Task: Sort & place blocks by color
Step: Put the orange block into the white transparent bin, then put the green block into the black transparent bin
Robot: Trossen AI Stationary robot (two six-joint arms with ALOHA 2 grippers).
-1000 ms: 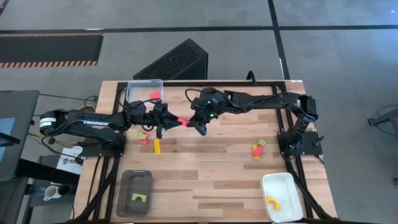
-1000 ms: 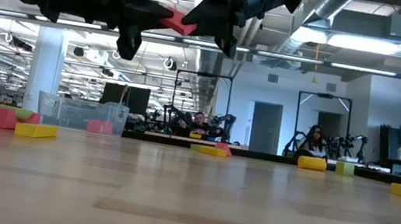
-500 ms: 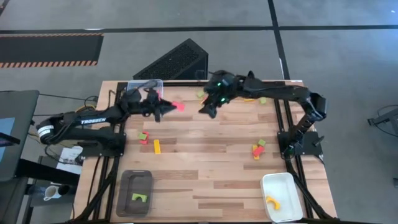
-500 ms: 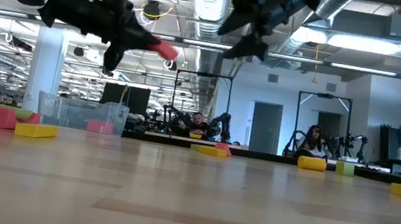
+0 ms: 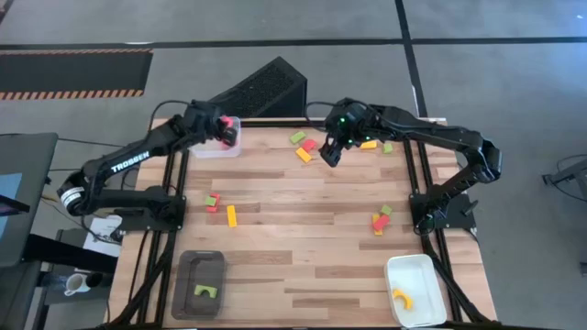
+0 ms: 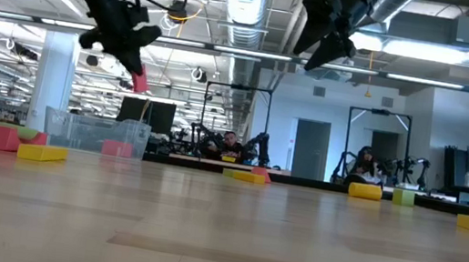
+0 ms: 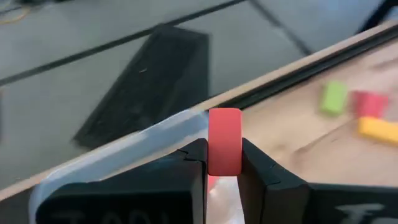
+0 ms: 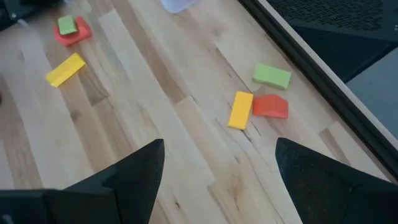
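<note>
My left gripper [image 5: 223,128] is shut on a red block [image 7: 224,140] above the clear tray [image 5: 216,147] at the table's far left corner. In the low view the block [image 6: 140,79] points down from the fingers. My right gripper [image 5: 330,154] hangs open and empty over the far middle of the table. Just beyond its fingers [image 8: 140,168] lie a green block [image 8: 272,76], a yellow block [image 8: 240,109] and a red block [image 8: 270,106], flat on the wood. My left gripper pinches the red block by its two flat sides [image 7: 224,165] between its two fingers. The block's square free end [image 7: 224,118] sticks out past the fingertips. The fingers slant down toward the right and the far side. The block hangs clear above the clear tray.
More blocks lie on the wood at the left [image 5: 213,202], at the right [image 5: 380,218] and at the far right [image 5: 369,144]. A dark grey tray [image 5: 201,264] holds a green arch at near left. A white tray [image 5: 415,266] holds a yellow arch at near right.
Both grippers met at the red block in mid-air. My right gripper has opened, let go of it and drawn back toward the far right. My left gripper has carried the block to the far left, over the clear tray, and tipped it downward.
</note>
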